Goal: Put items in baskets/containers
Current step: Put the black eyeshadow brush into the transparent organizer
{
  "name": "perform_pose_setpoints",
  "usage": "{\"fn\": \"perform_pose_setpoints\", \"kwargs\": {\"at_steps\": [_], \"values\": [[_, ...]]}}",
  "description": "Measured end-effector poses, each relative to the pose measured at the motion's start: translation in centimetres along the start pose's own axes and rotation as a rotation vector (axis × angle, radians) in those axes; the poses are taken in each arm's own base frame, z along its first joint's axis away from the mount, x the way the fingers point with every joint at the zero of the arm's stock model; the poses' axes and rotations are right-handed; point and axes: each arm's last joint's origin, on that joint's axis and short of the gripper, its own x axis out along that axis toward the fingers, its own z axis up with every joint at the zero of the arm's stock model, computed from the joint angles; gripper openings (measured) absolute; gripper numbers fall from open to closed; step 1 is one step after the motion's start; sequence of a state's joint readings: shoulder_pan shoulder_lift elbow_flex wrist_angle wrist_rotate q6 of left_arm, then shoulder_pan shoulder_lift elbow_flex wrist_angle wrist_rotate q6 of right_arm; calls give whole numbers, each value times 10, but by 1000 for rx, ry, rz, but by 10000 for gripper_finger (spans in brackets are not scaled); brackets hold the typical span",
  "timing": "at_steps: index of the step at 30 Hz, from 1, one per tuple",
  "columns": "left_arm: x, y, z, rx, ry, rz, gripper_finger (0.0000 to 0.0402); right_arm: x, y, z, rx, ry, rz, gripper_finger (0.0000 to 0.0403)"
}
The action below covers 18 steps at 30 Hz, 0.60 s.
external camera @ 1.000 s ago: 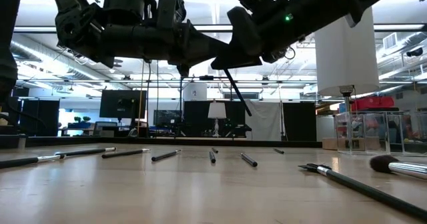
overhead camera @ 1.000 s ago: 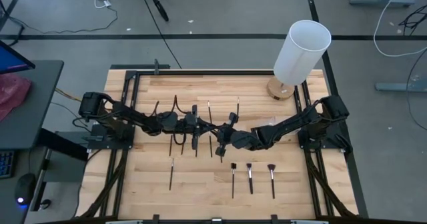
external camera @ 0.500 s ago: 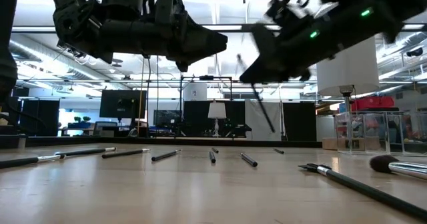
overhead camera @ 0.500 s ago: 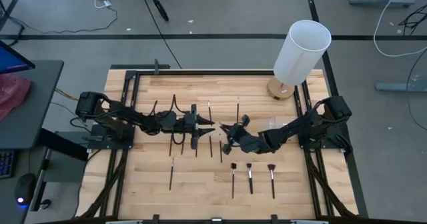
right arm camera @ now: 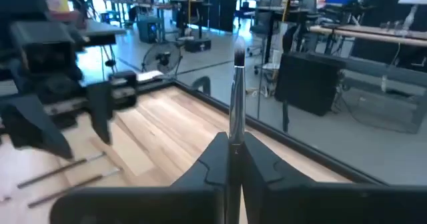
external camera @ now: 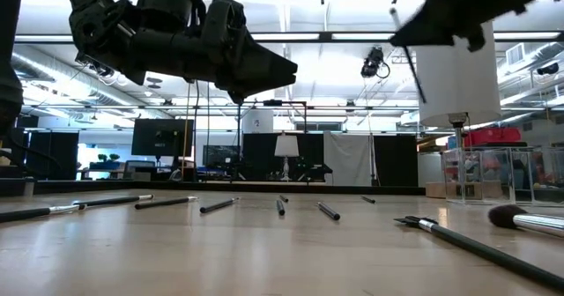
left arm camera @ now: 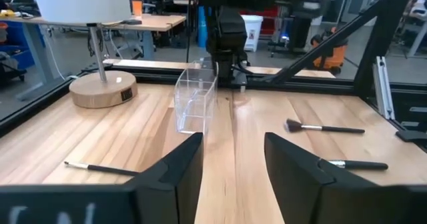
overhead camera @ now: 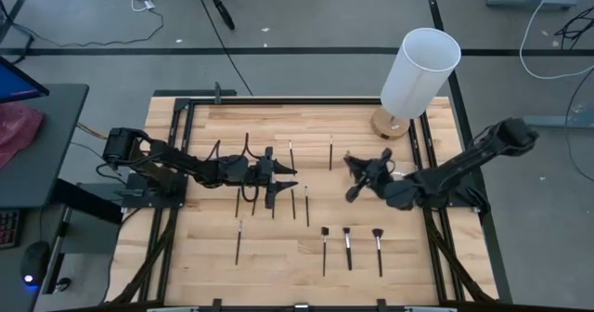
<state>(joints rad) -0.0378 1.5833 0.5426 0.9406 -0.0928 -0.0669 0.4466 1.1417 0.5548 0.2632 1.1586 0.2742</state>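
I have the right hand (overhead camera: 355, 175) right of centre in the overhead frame, lifted off the pale wooden table (overhead camera: 278, 256). Its fingers are pressed together on a thin dark brush with a silver ferrule (right arm camera: 236, 94), which stands up straight between them in the right wrist frame. From above the same brush shows as a short dark stick at the hand's tip.

My left hand (overhead camera: 286, 175) hangs left of centre, above the table, fingers (left arm camera: 180, 167) spread apart with nothing between them. Straight past them I can see the small clear plastic holder (left arm camera: 195, 104) sitting on the table, just in front of the right arm's base. In the overhead frame that holder is almost invisible, near the table's right edge.

The other thin dark brushes (overhead camera: 291, 154) lie scattered on the table around and under the left hand. Three of them, with dark bristle tips (overhead camera: 348, 247), sit side by side in the lower centre. One more (overhead camera: 238, 240) lies alone at lower left.

A tall white cylinder lamp on a round wooden base (overhead camera: 419, 71) stands at the table's upper right corner.
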Motion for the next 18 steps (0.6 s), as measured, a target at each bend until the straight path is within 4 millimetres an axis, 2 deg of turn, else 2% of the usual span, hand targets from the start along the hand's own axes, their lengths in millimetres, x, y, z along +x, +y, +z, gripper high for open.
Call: {"fn": "perform_pose_setpoints", "kwargs": {"at_steps": [4,9,18], "values": [[0,0,-1,1,6,0,156,-4,-24,-17,37,13,-72,15],[0,0,-2,2,16,1,156,0,-39,-31,62,47,-106,15],[0,1,-4,4,36,4,156,6,-54,-31,16,177,-83,14]]}}
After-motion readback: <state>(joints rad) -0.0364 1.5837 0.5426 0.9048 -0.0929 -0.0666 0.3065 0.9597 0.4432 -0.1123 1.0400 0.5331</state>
